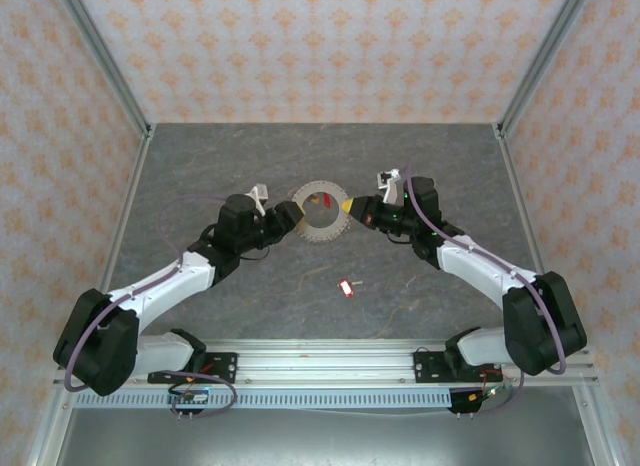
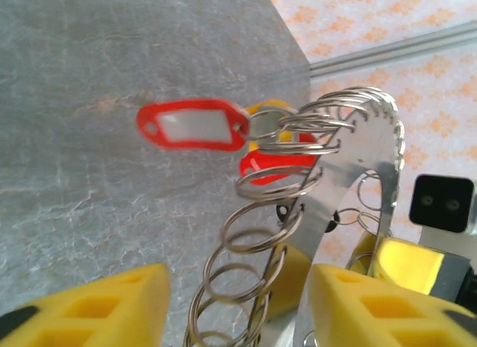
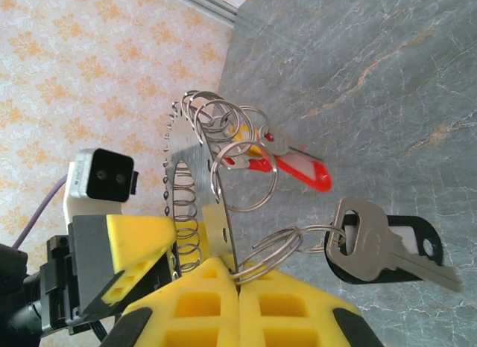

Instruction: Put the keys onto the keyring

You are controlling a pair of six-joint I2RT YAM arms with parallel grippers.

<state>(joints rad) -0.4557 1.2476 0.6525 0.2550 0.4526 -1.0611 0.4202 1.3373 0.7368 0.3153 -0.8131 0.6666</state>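
The keyring (image 1: pixel 322 236) is a grey metal hoop edged with small split rings, raised between both grippers at mid-table. My right gripper (image 1: pixel 352 203) (image 3: pixel 253 284) is shut on the hoop's edge (image 3: pixel 197 190) and on a split ring carrying a silver key (image 3: pixel 365 239) with a black tag (image 3: pixel 406 239). My left gripper (image 1: pixel 293 218) (image 2: pixel 238 310) is open, its yellow fingers (image 2: pixel 97 310) standing apart on either side of the hoop (image 2: pixel 358 168). Red tags (image 2: pixel 192 125) (image 3: pixel 298 168) and a yellow tag (image 2: pixel 268 107) hang from the hoop's far rings. One red-tagged key (image 1: pixel 347 287) lies loose on the table.
The grey stone-patterned table (image 1: pixel 200 166) is framed by aluminium posts and patterned walls. The arms' mounting rail (image 1: pixel 320 366) runs along the near edge. The right gripper's camera block (image 2: pixel 443 203) sits to the right of the hoop.
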